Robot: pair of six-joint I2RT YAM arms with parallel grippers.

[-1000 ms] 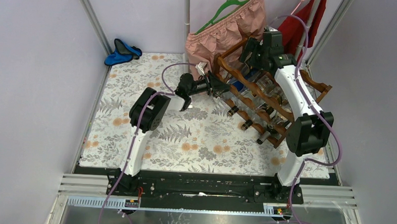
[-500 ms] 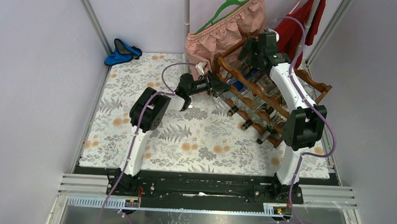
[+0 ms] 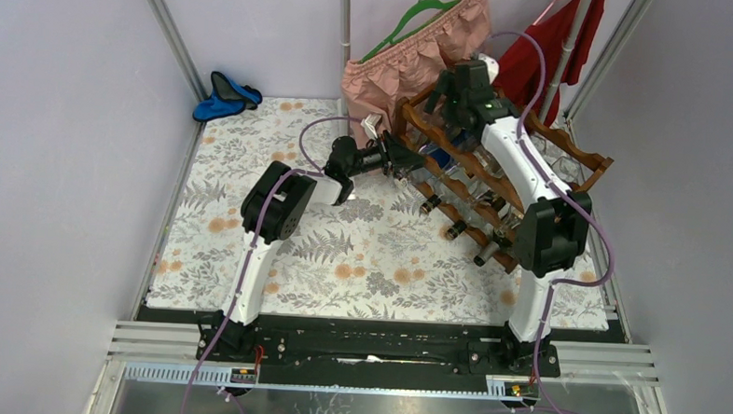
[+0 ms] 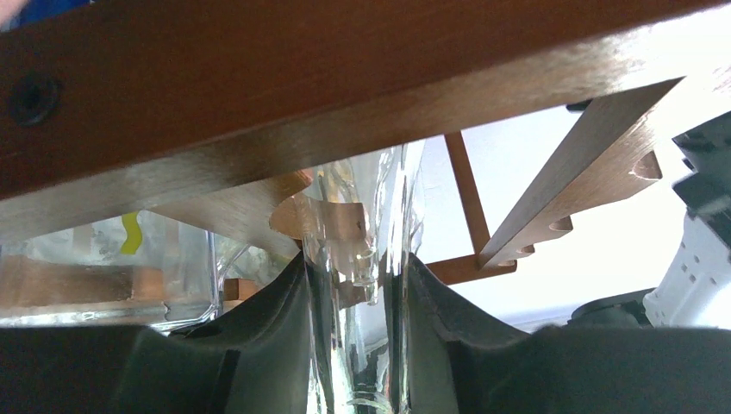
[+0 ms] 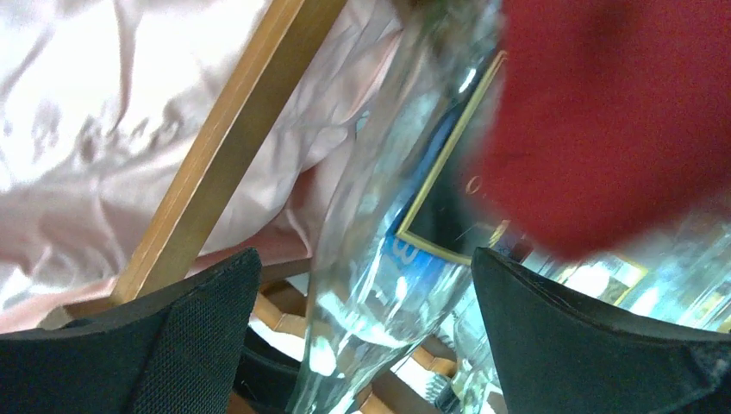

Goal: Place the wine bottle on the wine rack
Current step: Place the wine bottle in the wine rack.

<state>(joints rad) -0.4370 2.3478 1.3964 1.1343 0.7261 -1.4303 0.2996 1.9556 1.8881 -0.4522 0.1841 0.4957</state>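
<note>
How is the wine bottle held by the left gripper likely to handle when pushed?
It looks like clear glass, so the wine bottle is probably rigid and could chip against the wine rack's wood. The left gripper pinches only the smooth neck, so it may slip or pivot. Round, so apt to roll.

— The wine rack (image 4: 259, 95)?
— Reddish-brown wood, smooth, with a soft sheen.
— And the wine bottle (image 4: 362, 259)?
— Clear, glossy glass. The right pincer (image 5: 366, 336) has matt black, finely grained fingers (image 5: 172, 345).
— The fabrics?
— The pink cloth (image 5: 86, 129) is satiny, and the counter (image 3: 342, 253) cover is matt and printed.
</note>
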